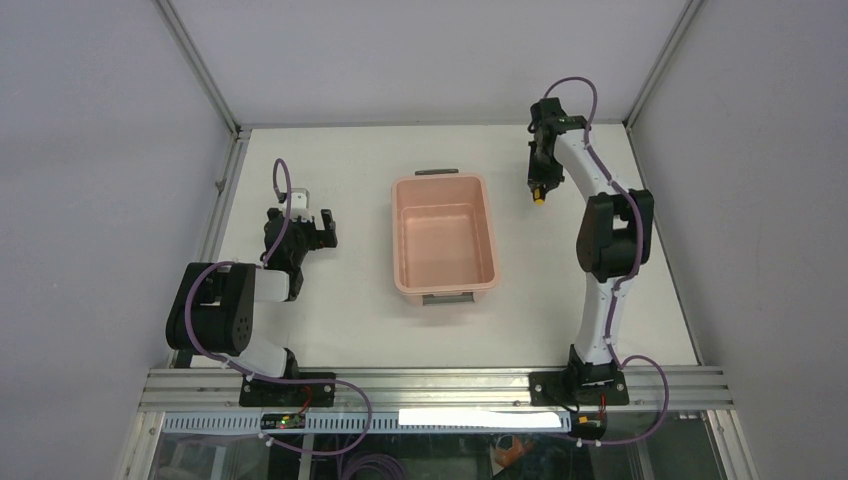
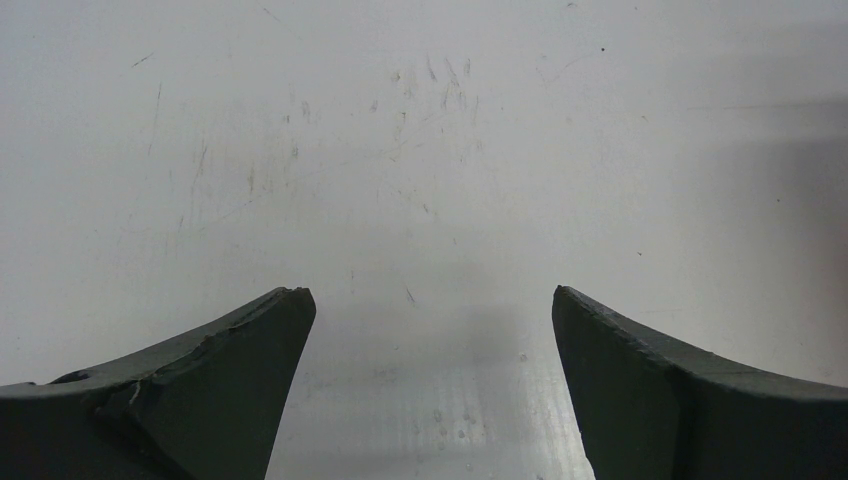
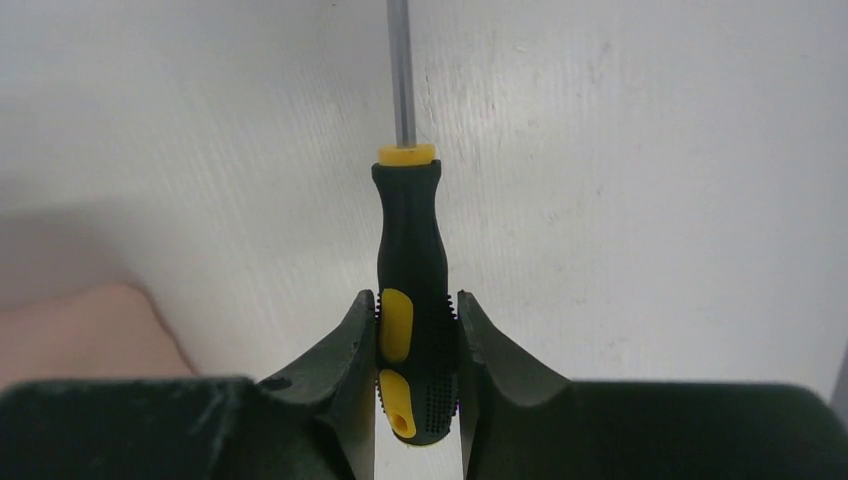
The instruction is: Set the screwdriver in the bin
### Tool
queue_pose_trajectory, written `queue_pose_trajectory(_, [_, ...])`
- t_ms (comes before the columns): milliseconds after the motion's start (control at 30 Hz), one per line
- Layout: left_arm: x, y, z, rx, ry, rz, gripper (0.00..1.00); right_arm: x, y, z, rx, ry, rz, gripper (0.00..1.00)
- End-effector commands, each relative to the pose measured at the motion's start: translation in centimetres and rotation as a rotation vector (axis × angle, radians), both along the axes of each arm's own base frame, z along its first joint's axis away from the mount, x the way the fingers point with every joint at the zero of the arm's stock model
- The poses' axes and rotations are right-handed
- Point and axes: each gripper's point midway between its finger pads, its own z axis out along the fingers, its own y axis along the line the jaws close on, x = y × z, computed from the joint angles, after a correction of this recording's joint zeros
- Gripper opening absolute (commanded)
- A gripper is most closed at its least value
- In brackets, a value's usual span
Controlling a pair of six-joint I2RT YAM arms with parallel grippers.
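Note:
My right gripper (image 1: 539, 190) is shut on the screwdriver (image 3: 410, 250), gripping the rear of its yellow-and-black handle; the thin metal shaft points away out of the top of the right wrist view. In the top view the gripper holds it above the table, just right of the bin's far right corner, and only a yellow tip of the screwdriver (image 1: 539, 199) shows. The salmon-pink bin (image 1: 444, 236) stands empty in the middle of the table; a corner of the bin (image 3: 80, 330) shows at the lower left of the right wrist view. My left gripper (image 1: 312, 229) is open and empty, left of the bin.
The white table (image 1: 340, 320) ends at a metal frame rail (image 1: 430, 385) along the near side. Grey walls close in at the left, back and right. The left wrist view shows only scratched table surface (image 2: 420, 180).

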Motion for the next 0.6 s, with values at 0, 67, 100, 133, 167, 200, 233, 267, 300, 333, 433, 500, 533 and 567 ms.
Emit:
queue_pose_trajectory(0, [0.5,-0.5,1.6,-0.021,-0.053,-0.012,0.99,-2.1,0.8,9.8,-0.026,-0.172,-0.011,0.0])
queue_pose_trajectory(67, [0.5,-0.5,1.6,-0.02,-0.053,-0.01,0.99,-3.1,2.0,11.8,-0.011,-0.202,-0.001,0.0])
queue_pose_trajectory(100, [0.5,-0.6,1.6,-0.021,-0.053,-0.012,0.99,-3.8,3.1,13.1,-0.001,-0.231,0.011,0.0])
queue_pose_trajectory(133, [0.5,-0.5,1.6,-0.02,-0.053,-0.01,0.99,-4.2,3.6,13.7,0.006,-0.243,0.02,0.0])
queue_pose_trajectory(167, [0.5,-0.5,1.6,-0.021,-0.053,-0.012,0.99,-4.8,4.8,14.5,0.018,-0.268,0.042,0.01])
queue_pose_trajectory(200, [0.5,-0.5,1.6,-0.02,-0.053,-0.01,0.99,-5.4,5.9,15.4,0.033,-0.298,0.063,0.03])
queue_pose_trajectory(233, [0.5,-0.5,1.6,-0.02,-0.053,-0.01,0.99,-5.9,7.2,16.2,0.054,-0.328,0.088,0.04])
queue_pose_trajectory(267, [0.5,-0.5,1.6,-0.02,-0.053,-0.011,0.99,-6.5,8.6,17.1,0.08,-0.358,0.12,0.04])
queue_pose_trajectory(300, [0.5,-0.5,1.6,-0.02,-0.054,-0.011,0.99,-7.4,10.5,18.2,0.119,-0.394,0.165,0.06])
queue_pose_trajectory(333, [0.5,-0.5,1.6,-0.02,-0.053,-0.01,0.99,-7.5,11.6,18.6,0.147,-0.415,0.186,0.06])
queue_pose_trajectory(433, [0.5,-0.5,1.6,-0.02,-0.054,-0.01,0.99,-9.4,16.1,20.1,0.267,-0.454,0.265,0.06])
queue_pose_trajectory(500, [0.5,-0.5,1.6,-0.02,-0.053,-0.01,0.99,-10.2,17.8,20.4,0.296,-0.475,0.281,0.06])
queue_pose_trajectory(533, [0.5,-0.5,1.6,-0.02,-0.053,-0.009,0.99,-10.6,18.5,20.4,0.309,-0.482,0.286,0.06])
queue_pose_trajectory(567, [0.5,-0.5,1.6,-0.021,-0.053,-0.012,0.99,-10.8,19.1,20.1,0.321,-0.49,0.282,0.05])
